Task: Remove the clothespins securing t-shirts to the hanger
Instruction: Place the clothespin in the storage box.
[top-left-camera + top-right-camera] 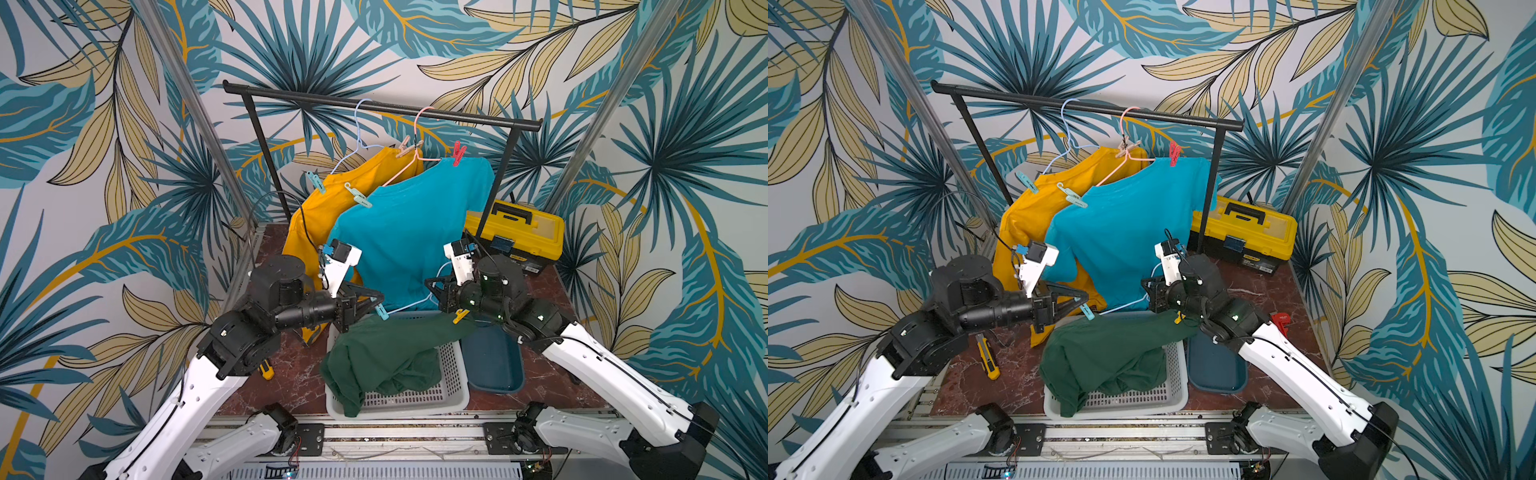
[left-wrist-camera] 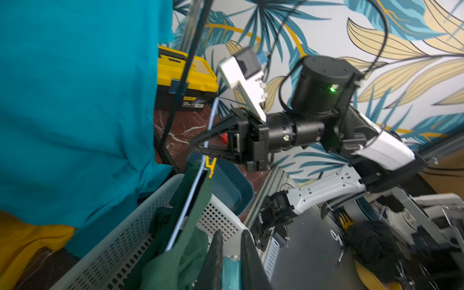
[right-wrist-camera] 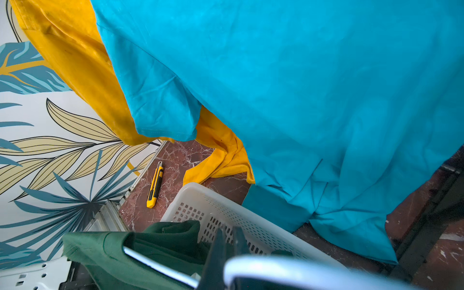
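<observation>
Nothing legible; the label (image 2: 191, 99) on the yellow toolbox (image 2: 200, 80) is blurred.

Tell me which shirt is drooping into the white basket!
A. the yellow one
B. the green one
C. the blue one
B: the dark green t-shirt sags over the white basket, while the golden yellow t-shirt and the turquoise t-shirt hang from the black rack.
</observation>
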Robot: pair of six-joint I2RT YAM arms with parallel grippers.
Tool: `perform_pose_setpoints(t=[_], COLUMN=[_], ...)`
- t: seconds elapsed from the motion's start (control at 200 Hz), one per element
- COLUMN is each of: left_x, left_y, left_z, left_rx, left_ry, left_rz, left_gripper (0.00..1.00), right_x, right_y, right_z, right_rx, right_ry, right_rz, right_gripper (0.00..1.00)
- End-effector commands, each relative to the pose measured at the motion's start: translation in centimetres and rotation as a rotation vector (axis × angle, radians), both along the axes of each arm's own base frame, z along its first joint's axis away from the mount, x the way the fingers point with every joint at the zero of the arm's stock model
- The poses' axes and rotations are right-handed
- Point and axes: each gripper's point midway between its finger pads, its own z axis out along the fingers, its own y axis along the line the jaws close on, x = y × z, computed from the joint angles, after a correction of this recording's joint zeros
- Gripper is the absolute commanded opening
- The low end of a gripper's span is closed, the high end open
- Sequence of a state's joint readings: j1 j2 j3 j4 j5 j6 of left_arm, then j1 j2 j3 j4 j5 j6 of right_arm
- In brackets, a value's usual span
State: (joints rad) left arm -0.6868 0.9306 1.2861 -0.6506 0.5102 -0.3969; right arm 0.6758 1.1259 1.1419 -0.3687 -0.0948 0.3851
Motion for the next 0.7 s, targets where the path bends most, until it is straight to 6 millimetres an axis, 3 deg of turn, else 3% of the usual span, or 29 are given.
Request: perform_pose_setpoints(t=[0.0,0.115,0.28,0.396,0.416,0.696], left_x=[-1.4,-2.9,-5.1,-5.9,-6.0,-5.8], left_y=[-2.0,-5.2,-11.4,-14.6,-15.2,-18.7], left_z=[1.8,0.1,-5.5,-9.7,-9.6,-13.7], left_rx=[-0.085,-0.057,0.075,0.180,0.161,0.230], left_ry=[-0.085,-0.131,-0.169,-0.163,-0.171,-0.362], left_rz=[-0.053,-0.099,-0.161,-0.190,-0.194,-0.082], left_gripper=[0.12,0.12,0.12,0.05,0.05,0.04], right_x=[0.2,0.3,0.1,-0.1,-0.1,-0.5], right_y=[0.7,0.8,0.5,0.4,0.4,0.0], right_z=[1.1,1.2,1.4,1.5,1.5,2.0], right_rx=[0.038,0.039,0.036,0.041,0.044,0.044], right_ry=[-0.024,-0.025,-0.030,-0.031,-0.030,-0.042], right_rz=[0.014,0.015,0.012,0.011,0.012,0.013], right_gripper=[0.00,0.00,0.00,0.00,0.00,0.00])
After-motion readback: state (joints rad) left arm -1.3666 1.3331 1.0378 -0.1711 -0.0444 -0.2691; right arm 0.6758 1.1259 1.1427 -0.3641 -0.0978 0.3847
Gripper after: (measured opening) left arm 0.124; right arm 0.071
